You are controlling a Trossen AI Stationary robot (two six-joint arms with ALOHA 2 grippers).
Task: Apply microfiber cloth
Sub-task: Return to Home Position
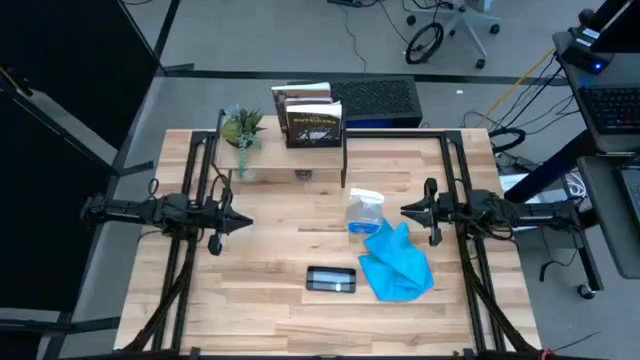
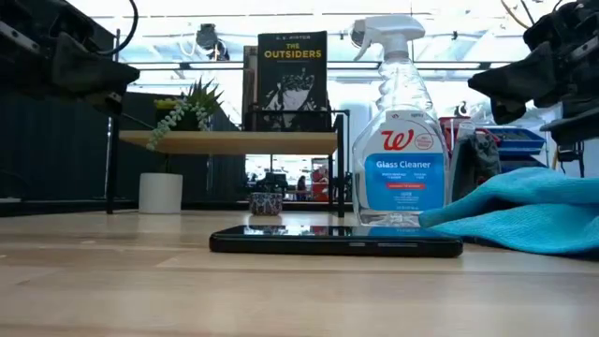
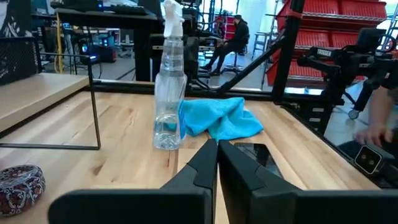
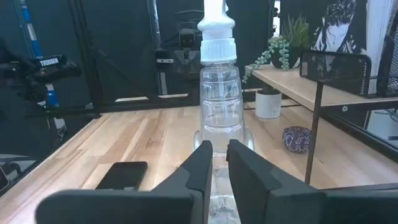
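Observation:
The turquoise microfiber cloth (image 1: pixel 398 266) lies crumpled on the table right of centre, its near folds resting on the wood (image 2: pixel 535 212). A black phone (image 1: pixel 331 279) lies flat to its left. A clear spray bottle (image 1: pixel 364 212) stands upright just behind the cloth. My left gripper (image 1: pixel 243 223) hovers shut over the table's left half, pointing right toward the bottle (image 3: pixel 169 93) and cloth (image 3: pixel 219 118). My right gripper (image 1: pixel 405 210) hovers shut just right of the bottle (image 4: pixel 219 106), pointing left at it. Neither gripper touches anything.
A black wire shelf (image 1: pixel 285 170) at the back carries a book (image 1: pixel 312 118) and a potted plant (image 1: pixel 242 128), with a small patterned jar (image 3: pixel 18 180) on the table beneath it. Bare wood lies left of the phone. A person's hand (image 3: pixel 373 132) shows beyond the table's right edge.

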